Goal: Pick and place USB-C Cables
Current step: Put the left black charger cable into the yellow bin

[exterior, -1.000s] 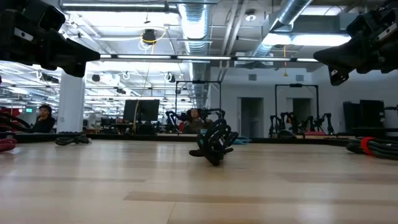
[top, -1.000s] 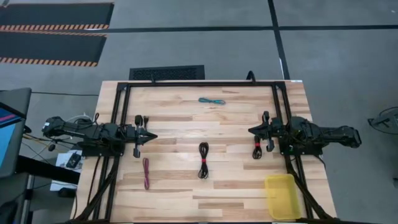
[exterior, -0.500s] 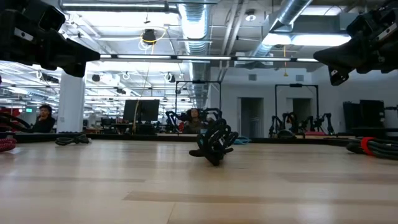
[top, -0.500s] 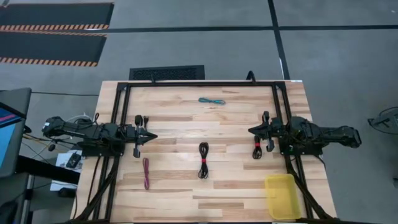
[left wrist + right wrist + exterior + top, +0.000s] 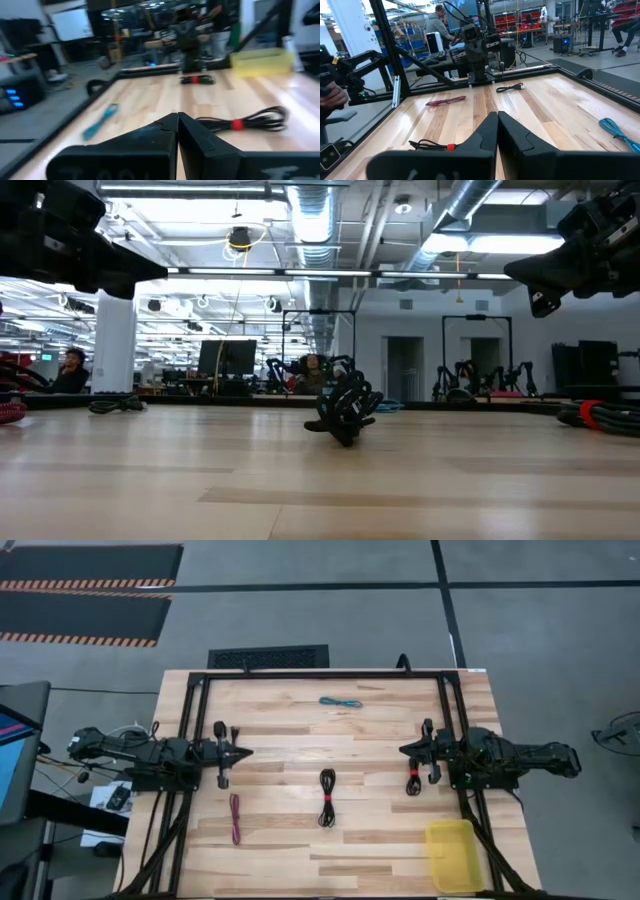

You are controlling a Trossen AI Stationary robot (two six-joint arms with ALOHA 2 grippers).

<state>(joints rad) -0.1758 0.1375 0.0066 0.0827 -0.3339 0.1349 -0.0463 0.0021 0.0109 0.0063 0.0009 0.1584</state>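
Observation:
Both grippers hover above the wooden table, shut and holding nothing. My left gripper [image 5: 243, 752] [image 5: 177, 119] is at the left side, my right gripper [image 5: 405, 749] [image 5: 497, 118] at the right, tips facing each other. The teal-blue cable [image 5: 340, 702] [image 5: 101, 120] lies near the far edge. The dark red cable [image 5: 235, 817] [image 5: 445, 101] lies on the table on the near side of my left gripper. One black cable with a red band [image 5: 327, 797] [image 5: 345, 410] lies mid-table. The other [image 5: 413, 780] [image 5: 197, 79] lies just on the near side of my right gripper.
A yellow bin [image 5: 452, 855] [image 5: 262, 61] stands at the table's near right corner. A short black wire [image 5: 233, 730] [image 5: 510, 88] lies close to my left gripper. A black frame [image 5: 320, 673] runs round the table's far and side edges. People sit in the room beyond.
My left gripper has shifted a little toward the table's far edge. The cables lie where they were.

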